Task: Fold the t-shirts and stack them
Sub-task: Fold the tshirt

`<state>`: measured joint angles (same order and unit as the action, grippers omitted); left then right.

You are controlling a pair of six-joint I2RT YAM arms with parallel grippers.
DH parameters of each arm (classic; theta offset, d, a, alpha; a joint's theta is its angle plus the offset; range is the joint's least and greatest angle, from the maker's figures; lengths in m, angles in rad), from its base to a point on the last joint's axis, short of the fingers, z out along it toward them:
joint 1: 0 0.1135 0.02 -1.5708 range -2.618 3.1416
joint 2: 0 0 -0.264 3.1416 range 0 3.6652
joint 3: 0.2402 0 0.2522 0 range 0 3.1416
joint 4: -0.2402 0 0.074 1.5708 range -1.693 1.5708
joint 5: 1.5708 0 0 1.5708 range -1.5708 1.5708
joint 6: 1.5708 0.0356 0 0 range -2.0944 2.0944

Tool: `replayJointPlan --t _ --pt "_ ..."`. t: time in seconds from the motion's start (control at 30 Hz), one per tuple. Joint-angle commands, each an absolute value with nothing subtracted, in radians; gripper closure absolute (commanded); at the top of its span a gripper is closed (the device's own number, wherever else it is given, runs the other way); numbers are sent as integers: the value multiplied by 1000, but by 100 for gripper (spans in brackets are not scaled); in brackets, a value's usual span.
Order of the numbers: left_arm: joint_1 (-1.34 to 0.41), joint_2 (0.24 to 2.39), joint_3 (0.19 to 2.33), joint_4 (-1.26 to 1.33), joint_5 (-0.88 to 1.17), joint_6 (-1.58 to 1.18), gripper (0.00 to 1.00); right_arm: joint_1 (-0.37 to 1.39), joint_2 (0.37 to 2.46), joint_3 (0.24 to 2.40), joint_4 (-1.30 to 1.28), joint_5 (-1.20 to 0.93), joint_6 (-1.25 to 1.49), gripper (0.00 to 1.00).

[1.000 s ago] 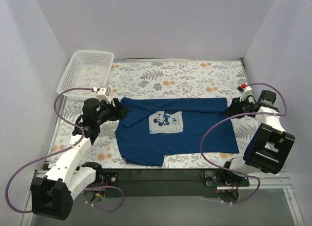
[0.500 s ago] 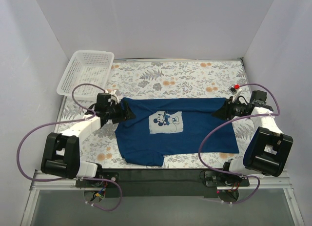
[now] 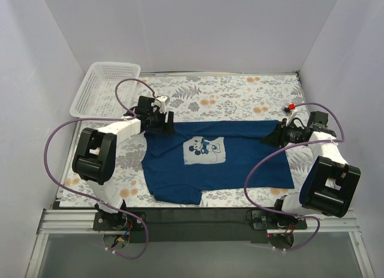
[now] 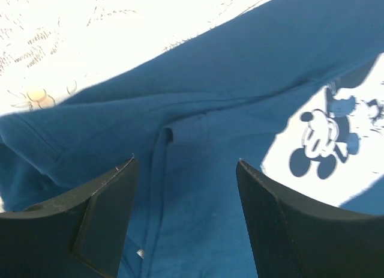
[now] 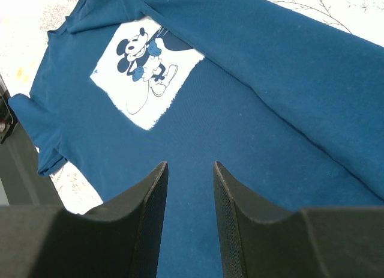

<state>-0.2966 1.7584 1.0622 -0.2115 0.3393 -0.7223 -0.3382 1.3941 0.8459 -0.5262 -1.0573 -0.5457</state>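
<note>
Worktop [image 3: 240, 92]: floral cover, walled on three sides, and it carries everything.

T-shirt [image 3: 240, 164]: navy, print side up, spread flat across the middle of the worktop. Collar end is left, hem end right. The far long edge shows a doubled band of cloth in both wrist views, so it looks turned in already. The near sleeve sticks out at the near-left corner. Judgement: mid-fold, lengthwise stage, nothing stacked yet.

Both arms reach in from the near edge, one to each end of the shirt. That is likely so the far edge can be taken at two spots and kept straight.

Basket [image 3: 105, 86]: white mesh, far-left corner, well apart from the shirt and out of the folding area.

Left pincer [image 3: 168, 123]: over the far-left shoulder and collar zone. In the wrist view [image 4: 186, 164] the jaws stand wide with only cloth below them and nothing gripped. It is lined up on the shoulder seam, probably for a pinch there.

Right pincer [image 3: 267, 138]: at the far-right hem corner, well above the cloth. In the wrist view [image 5: 189, 167] the gap is narrow but clear, with nothing between the jaws.

Print [image 3: 204, 150]: pale square with a cartoon mouse, left of the shirt's centre, uncovered.
</note>
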Motion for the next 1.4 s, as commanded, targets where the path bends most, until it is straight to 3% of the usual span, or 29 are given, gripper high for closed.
replayJointPlan --t 0.0,0.33,0.43,0.67,0.7,0.77,1.37 --pt "-310 1764 1135 -248 301 -644 39 -334 1385 842 -543 -1089 -538 63" --pt "-341 1864 1192 -314 290 -601 48 -336 1385 844 -545 -1083 -535 63" --pt "-351 1876 1203 -319 273 -600 54 -339 1385 842 -548 -1083 -535 63" --pt "-373 1849 1190 -331 224 -589 85 -344 1385 842 -549 -1083 -534 63" --pt "-374 1839 1189 -333 224 -589 95 -345 1385 841 -548 -1083 -534 63" --pt "-382 1801 1178 -333 224 -589 100 -345 1385 842 -548 -1081 -534 63" --pt "-400 1529 962 -364 442 -643 100 -356 1390 841 -551 -1077 -531 63"
